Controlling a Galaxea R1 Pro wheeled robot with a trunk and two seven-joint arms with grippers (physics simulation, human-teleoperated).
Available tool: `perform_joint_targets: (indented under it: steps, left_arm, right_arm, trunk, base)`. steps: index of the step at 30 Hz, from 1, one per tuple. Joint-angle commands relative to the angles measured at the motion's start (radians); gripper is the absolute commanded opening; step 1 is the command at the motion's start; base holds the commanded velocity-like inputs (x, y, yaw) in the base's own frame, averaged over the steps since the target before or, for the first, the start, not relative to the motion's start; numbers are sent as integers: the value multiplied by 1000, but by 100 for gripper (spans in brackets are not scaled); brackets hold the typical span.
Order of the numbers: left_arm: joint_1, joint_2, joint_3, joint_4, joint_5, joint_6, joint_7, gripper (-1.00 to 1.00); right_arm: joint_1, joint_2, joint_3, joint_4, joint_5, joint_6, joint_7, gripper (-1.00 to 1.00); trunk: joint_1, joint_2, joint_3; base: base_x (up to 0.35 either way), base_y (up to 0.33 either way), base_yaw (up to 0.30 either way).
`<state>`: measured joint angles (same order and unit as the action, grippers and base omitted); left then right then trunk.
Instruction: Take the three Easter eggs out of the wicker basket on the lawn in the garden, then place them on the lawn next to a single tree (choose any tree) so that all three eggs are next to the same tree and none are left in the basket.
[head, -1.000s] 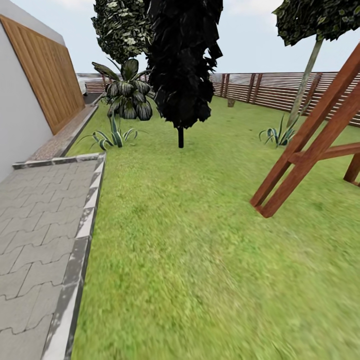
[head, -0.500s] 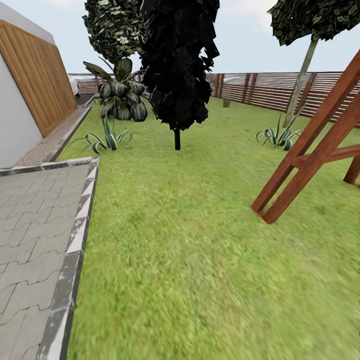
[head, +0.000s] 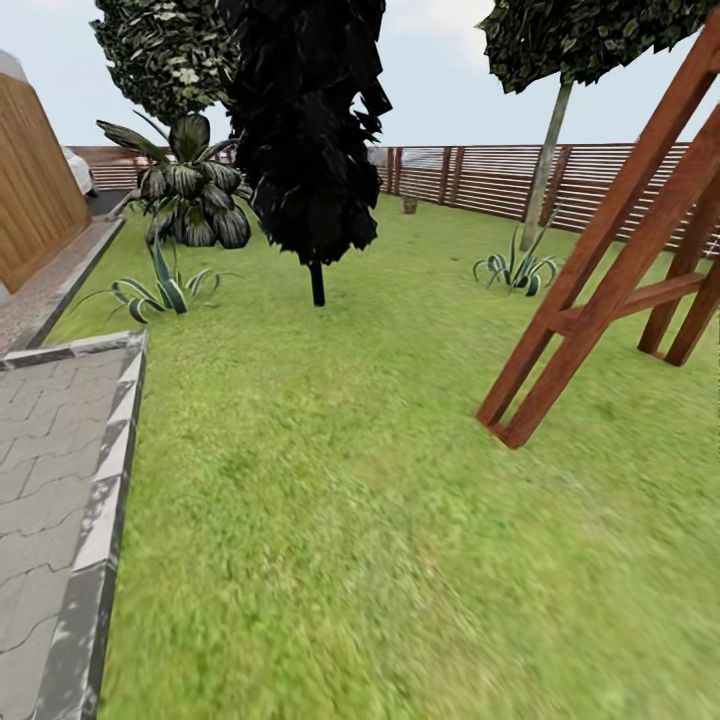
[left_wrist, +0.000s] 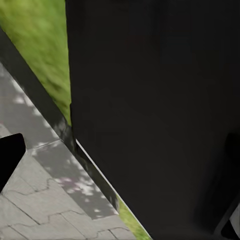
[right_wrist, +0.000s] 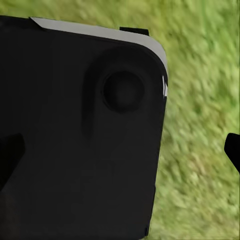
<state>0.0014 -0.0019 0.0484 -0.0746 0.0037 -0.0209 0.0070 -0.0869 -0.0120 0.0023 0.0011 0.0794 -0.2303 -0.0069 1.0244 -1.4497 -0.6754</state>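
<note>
Far down the lawn (head: 380, 480), close against the slatted wooden fence (head: 480, 180), stands a small brown thing (head: 410, 204) that could be the wicker basket, though it is too small and far off for me to say so, and its contents cannot be made out. The grass itself spreads wide and mottled green from my feet out to that fence. Nearer than the fence and to its left rises a tree with very dark, blocky foliage (head: 305, 120) on a short thin stem, and left of that tree grow a broad-leafed plant (head: 190, 195) and a spiky striped one (head: 160, 290). Another spiky plant (head: 515, 270) sits just before the fence, beside a pale slender trunk (head: 545, 165) that leans a little under its green crown. Well forward of the fence on the right, a reddish wooden A-frame (head: 600, 290) plants its legs in the grass. To the left, grey paving (head: 50, 470) with a stone kerb (head: 100, 520) borders the grass, and my left wrist view shows the same paving (left_wrist: 45, 200) and kerb past a large dark body part of mine. My right wrist view looks at grass (right_wrist: 200, 100) past another dark panel. Whether either pair of my jaws stands wide or closed, I cannot tell.
</note>
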Motion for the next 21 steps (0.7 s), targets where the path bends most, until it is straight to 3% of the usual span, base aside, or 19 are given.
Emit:
perform_joint_targets:
  steps: [1, 21]
  left_arm:
    - [0, 0, 4, -1, 0, -2, 1, 100]
    - [0, 0, 4, -1, -1, -2, -4, 100]
  right_arm:
    - [-1, 0, -1, 1, 8, -3, -1, 100]
    - [-1, 0, -1, 0, 11, -3, -1, 100]
  trunk:
    - [1, 0, -1]
    - [1, 0, -1]
  base:
    - [330, 138, -68]
    - [330, 129, -12]
